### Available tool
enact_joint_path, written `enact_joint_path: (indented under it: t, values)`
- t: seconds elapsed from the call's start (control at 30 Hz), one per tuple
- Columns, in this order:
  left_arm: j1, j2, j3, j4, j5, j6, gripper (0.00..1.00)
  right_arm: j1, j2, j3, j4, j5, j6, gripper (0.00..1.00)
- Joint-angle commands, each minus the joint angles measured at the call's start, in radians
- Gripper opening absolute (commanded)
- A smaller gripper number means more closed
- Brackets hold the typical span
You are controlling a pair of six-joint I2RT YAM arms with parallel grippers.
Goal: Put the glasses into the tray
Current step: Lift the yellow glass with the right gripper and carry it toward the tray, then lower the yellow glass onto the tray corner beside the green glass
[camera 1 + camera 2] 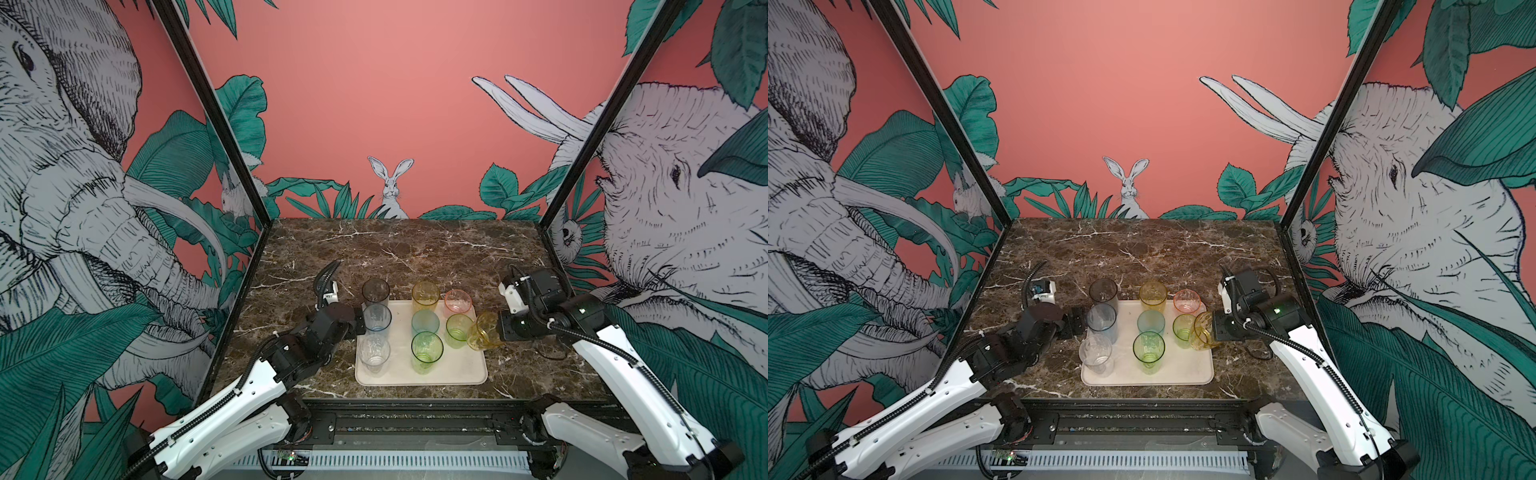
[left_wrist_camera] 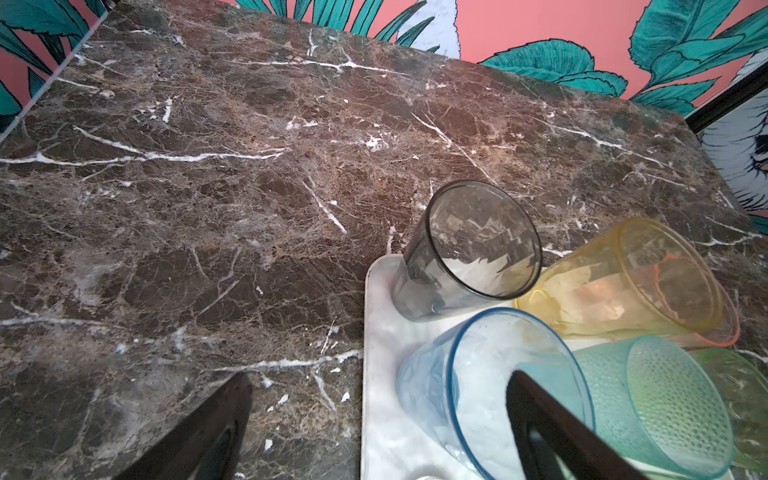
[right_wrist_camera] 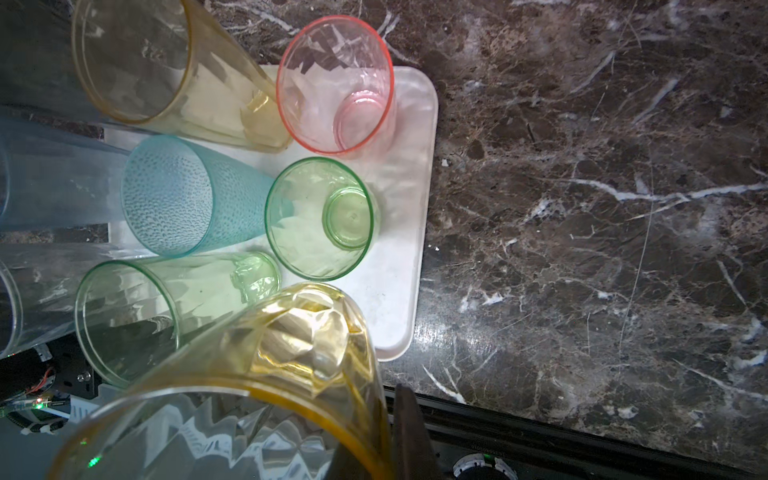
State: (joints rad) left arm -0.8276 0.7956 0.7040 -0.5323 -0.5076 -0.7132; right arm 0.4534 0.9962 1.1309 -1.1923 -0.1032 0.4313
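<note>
Right gripper (image 1: 500,331): closed on the mouth rim of the amber faceted tumbler (image 1: 483,331); in the right wrist view one dark finger (image 3: 409,432) lies against the tumbler's outer wall. The tumbler is tilted, mouth toward the gripper, its body over the right rim of the tray (image 1: 457,370); whether its base touches the tray cannot be told. Left gripper (image 1: 360,322): jaws wide apart, holding nothing, just beside the tray's left rim and level with the blue tumbler (image 1: 377,318). In the left wrist view one finger (image 2: 552,428) crosses in front of that tumbler's mouth and the other finger (image 2: 199,436) hangs over bare surface; contact cannot be told. Tray: cream, rectangular, rounded corners, low rim, lying on the dark brown marble surface (image 1: 415,249) toward its near edge. Contents: eight tumblers standing upright in three rows running far to near. Left row: smoky grey tumbler (image 1: 375,291) at the far corner, the blue tumbler in the middle, clear tumbler (image 1: 375,353) nearest. Middle row: tall amber tumbler (image 1: 425,296), teal tumbler (image 1: 425,322) with a dimpled wall, tall green tumbler (image 1: 427,351). Right row: pink tumbler (image 1: 457,302) at the far corner, then the short green tumbler (image 1: 459,328), just beside the held amber faceted tumbler.
</note>
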Motion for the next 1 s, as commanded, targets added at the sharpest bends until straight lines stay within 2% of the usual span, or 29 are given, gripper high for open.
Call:
enact_joint_path:
  t: [0.0,0.13,0.47,0.97]
  values:
    - [0.006,-0.022,-0.014,-0.018,0.004,-0.028,0.96,0.042,-0.026,-0.021,-0.008,0.050,0.058,0.00]
    - [0.007,-0.039,-0.027,-0.017,0.001,-0.037,0.96,0.084,-0.046,-0.073,0.013,0.064,0.084,0.00]
    - [0.007,-0.044,-0.036,-0.006,-0.005,-0.032,0.96,0.136,-0.059,-0.157,0.056,0.078,0.059,0.00]
    - [0.007,-0.021,-0.049,0.015,0.013,-0.039,0.96,0.189,-0.079,-0.343,0.226,0.135,0.174,0.00]
